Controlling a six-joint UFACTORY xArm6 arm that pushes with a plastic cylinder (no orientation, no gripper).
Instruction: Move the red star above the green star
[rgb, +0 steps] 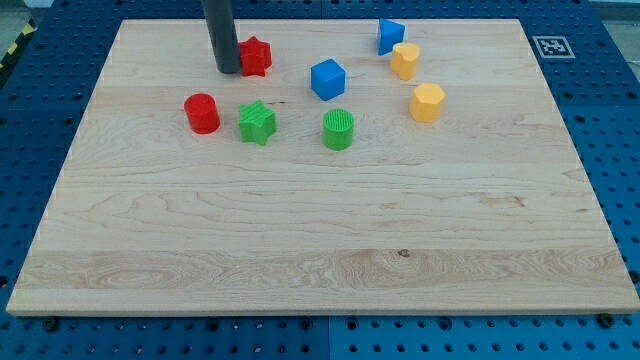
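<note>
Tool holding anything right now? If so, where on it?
Nothing is held; there is only a rod. My tip sits against the red star on its left side as viewed.

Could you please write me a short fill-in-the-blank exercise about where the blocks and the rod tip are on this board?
1. My tip sits right at the ____ side of the red star, in the view.
2. The green star lies between the red cylinder and the ____ cylinder.
3. The blue cube lies to the view's ____ of the red star.

Missing words: left; green; right
</note>
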